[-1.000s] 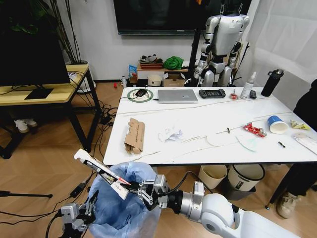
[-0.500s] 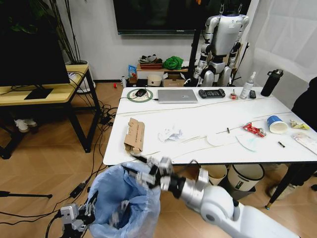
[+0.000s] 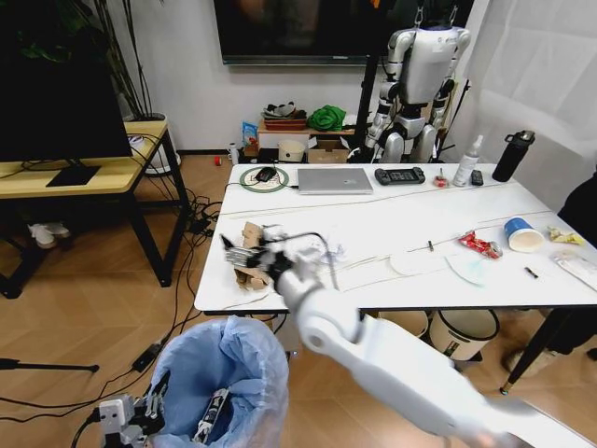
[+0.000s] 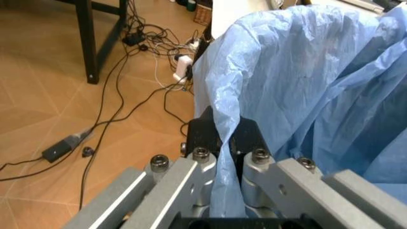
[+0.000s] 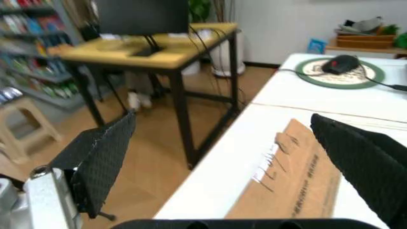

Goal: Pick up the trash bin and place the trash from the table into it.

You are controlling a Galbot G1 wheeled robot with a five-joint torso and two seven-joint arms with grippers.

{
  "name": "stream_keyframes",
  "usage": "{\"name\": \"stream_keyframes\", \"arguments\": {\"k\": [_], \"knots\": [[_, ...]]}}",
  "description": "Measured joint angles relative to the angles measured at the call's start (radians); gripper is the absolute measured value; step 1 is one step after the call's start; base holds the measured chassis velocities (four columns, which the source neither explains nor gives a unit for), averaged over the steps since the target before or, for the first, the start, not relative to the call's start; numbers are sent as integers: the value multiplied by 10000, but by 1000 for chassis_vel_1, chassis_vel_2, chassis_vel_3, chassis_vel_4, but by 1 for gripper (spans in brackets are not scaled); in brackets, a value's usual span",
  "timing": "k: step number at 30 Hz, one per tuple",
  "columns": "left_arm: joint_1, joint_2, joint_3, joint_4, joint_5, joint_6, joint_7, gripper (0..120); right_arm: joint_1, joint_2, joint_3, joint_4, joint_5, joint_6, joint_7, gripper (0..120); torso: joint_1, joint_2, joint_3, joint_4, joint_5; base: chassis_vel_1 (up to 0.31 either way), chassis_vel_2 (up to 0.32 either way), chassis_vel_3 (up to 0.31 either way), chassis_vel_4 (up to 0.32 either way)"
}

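Your trash bin (image 3: 224, 373) sits low in front of the robot, just off the table's (image 3: 392, 280) near-left corner, and it now has a piece of litter lying inside that was still pinched over its mouth a second ago. The left gripper (image 4: 222, 157) holds the bin by its blue bag, fingers closed on a fold of the plastic at the rim. The right gripper (image 3: 244, 254) has let go and swung up from the bin to the near-left of the table, where it hangs with jaws spread wide over the flattened brown carton (image 5: 296, 179). So one item is dealt with, and you look set for the carton. The crumpled paper (image 3: 320, 251), red can (image 3: 479, 245) and paper cup (image 3: 521, 233) remain on the table.
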Motion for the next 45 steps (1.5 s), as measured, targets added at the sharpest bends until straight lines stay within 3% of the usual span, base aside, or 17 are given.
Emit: {"name": "stream_keyframes", "arguments": {"k": [8,19,45], "knots": [[-5,-49,-6,-33,3,-1,-2,0,49,388,-326,-908,-959,-884,97,100,0,0,0,-4,5,0,0,0,0],[30,-128,19,-249,19,25,-20,0,-59,1163,-755,-2443,-2032,-1154,253,99,-1,0,-1,-2,7,0,0,0,0],[71,-42,-7,-231,-89,-112,50,0,-195,394,-452,-2162,-1942,-1417,229,9,-1,2,-1,-2,8,0,0,0,0]]}}
